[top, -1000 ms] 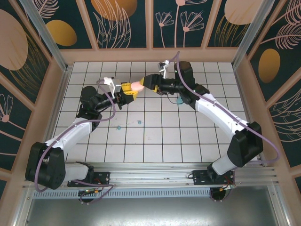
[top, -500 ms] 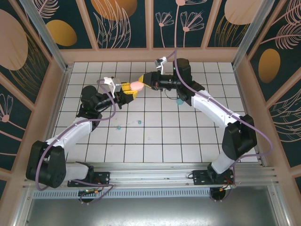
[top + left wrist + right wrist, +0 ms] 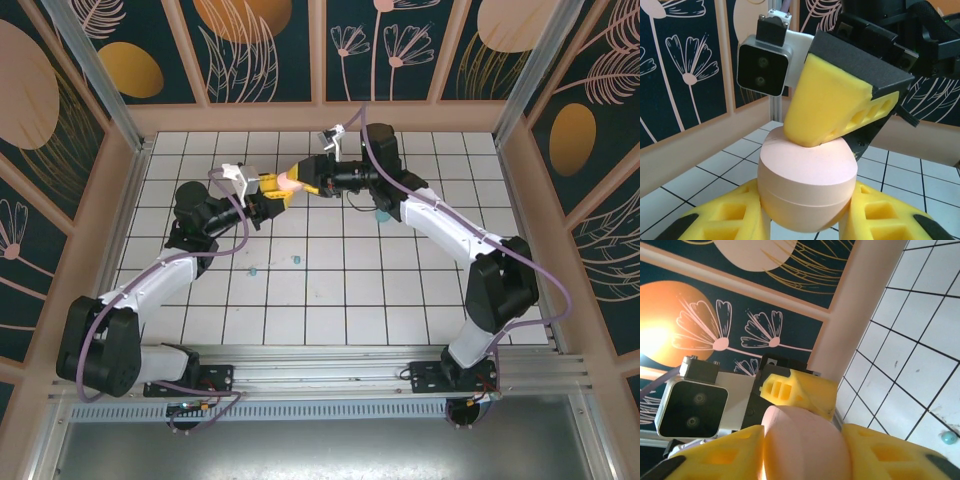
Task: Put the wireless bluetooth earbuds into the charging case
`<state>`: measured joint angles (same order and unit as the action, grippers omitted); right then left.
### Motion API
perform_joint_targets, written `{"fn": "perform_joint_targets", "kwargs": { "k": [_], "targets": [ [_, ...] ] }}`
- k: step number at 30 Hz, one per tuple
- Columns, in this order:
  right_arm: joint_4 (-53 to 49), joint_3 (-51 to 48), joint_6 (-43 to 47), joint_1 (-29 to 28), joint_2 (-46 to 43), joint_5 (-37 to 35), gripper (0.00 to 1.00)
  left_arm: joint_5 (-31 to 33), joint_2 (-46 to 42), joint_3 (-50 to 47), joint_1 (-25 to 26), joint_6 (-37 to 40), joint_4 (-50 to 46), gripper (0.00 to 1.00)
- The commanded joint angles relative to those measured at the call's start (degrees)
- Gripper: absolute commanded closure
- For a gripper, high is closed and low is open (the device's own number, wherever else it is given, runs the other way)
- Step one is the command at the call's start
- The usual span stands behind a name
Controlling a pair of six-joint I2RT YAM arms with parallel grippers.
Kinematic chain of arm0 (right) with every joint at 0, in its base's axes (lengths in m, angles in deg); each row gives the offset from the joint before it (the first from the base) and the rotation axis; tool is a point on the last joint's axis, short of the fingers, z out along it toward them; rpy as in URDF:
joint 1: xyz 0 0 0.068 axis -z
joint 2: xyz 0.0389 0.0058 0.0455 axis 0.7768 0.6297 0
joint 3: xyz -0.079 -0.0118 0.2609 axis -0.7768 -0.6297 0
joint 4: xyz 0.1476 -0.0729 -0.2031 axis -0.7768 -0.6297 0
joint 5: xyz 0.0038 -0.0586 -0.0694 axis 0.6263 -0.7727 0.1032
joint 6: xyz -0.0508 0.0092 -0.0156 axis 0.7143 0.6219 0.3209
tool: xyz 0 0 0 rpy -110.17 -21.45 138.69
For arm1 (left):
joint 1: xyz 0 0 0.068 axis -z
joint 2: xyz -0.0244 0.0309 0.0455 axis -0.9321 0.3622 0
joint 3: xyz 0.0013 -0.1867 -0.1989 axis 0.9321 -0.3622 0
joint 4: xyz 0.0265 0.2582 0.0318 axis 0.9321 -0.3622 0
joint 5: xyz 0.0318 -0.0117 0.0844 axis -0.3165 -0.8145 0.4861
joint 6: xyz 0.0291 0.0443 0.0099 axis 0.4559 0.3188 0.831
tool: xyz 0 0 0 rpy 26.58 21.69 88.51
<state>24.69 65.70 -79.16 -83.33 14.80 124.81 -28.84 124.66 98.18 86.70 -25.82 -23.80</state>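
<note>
Left hand [image 3: 807, 200] and right hand [image 3: 802, 435] pinch the pale pink rounded plastic case [image 3: 807, 175] from opposite ends, with the tiny teal plastic earbuds [image 3: 296, 261] down on the desk [image 3: 330, 300], nearer the left arm.

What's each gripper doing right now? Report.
Left gripper: closed, holding the pink case.
Right gripper: astride the same case; whether it grips cannot be told.
</note>
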Motion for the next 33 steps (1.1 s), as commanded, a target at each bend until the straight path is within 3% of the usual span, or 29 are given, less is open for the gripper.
{"fn": "perform_joint_targets", "kwargs": {
  "k": [1, 5, 6, 10, 13, 16, 25, 33],
  "targets": [
    [0.97, 0.86, 0.19, -0.05, 0.38, 4.12, 0.72, 1.35, 0.3, 1.32, 0.24, 0.61, 3.58, 0.83],
    [1.87, 1.38, -0.34, 0.19, 0.98, 5.01, 0.86, 4.3, 0.13, 1.23, 0.19, 1.33, 2.41, 0.79],
    [1.83, 1.62, -0.41, 0.48, 1.25, 4.78, 0.87, 6.15, -0.35, 1.24, 0.22, 2.09, 1.37, 0.73],
    [-0.37, 2.88, 0.16, 3.32, 2.53, 0.11, 0.88, 15.78, -3.31, -0.42, 0.22, 4.96, -1.85, 0.31],
    [-8.7, 5.8, 6.02, 6.1, 6.18, -8.07, 0.89, 22.42, -5.76, -2.48, 0.17, 6.37, -3.07, 0.17],
    [-15.0, 10.73, 10.73, 7.45, 12.86, -13.17, 0.89, 25.5, -7.11, -3.3, 0.08, 7.19, -4.98, 0.14],
    [-26.18, 29.02, 17.8, 6.72, 37.73, -17.42, 0.88, 27.9, -9.35, -5.21, 0.11, 8.2, -7.99, 0.12],
    [-27.35, 31.55, 19.33, 6.35, 43.73, -21.49, 0.85, 25.78, -8.59, -6.46, 0.09, 7.7, -7.04, 0.13]
  ]
}}
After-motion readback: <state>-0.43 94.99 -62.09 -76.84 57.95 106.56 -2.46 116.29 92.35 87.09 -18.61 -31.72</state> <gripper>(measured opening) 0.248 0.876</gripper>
